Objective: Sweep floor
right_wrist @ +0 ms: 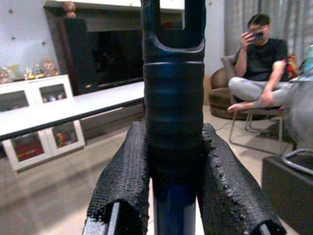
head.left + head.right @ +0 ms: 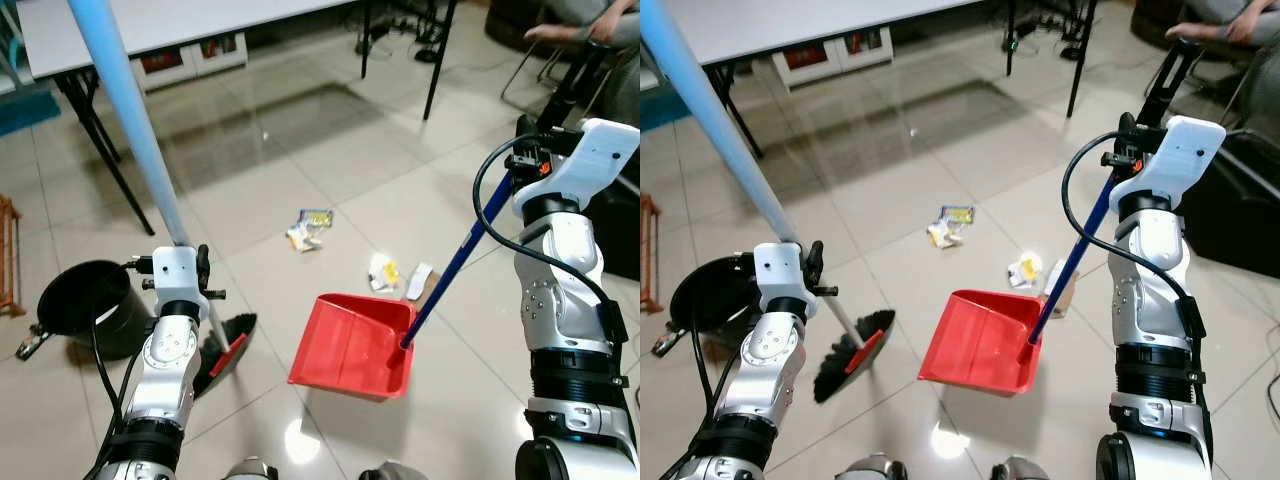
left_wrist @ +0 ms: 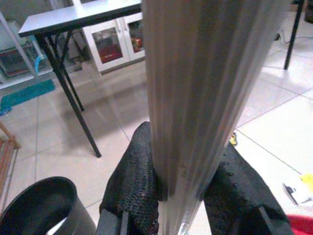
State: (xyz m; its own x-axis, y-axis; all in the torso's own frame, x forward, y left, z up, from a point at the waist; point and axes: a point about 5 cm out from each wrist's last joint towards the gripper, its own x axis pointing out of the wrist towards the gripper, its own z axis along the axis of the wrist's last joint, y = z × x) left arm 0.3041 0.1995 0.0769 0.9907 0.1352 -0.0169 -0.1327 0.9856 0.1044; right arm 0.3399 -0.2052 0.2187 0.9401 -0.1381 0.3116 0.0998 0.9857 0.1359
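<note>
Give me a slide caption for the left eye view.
Left tool holds the broom, right tool the red dustpan, with litter on the tiled floor ahead.

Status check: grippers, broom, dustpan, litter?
Left gripper shut on broom handle. Right gripper shut on dustpan handle. Red dustpan near litter. Black bin beside broom.

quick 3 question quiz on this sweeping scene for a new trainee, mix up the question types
1. True or false: the red dustpan is held off the floor with scraps of litter lying beyond it.
2. Which gripper holds the broom handle? A) left B) right C) neither
3. Fill in: the black bin stands on the robot's ____ side.

Key
1. True; more scraps lie close to the pan.
2. A; the left gripper clamps the pale broom handle, while the right gripper is closed around the dustpan's blue handle.
3. left, near the broom head.
</note>
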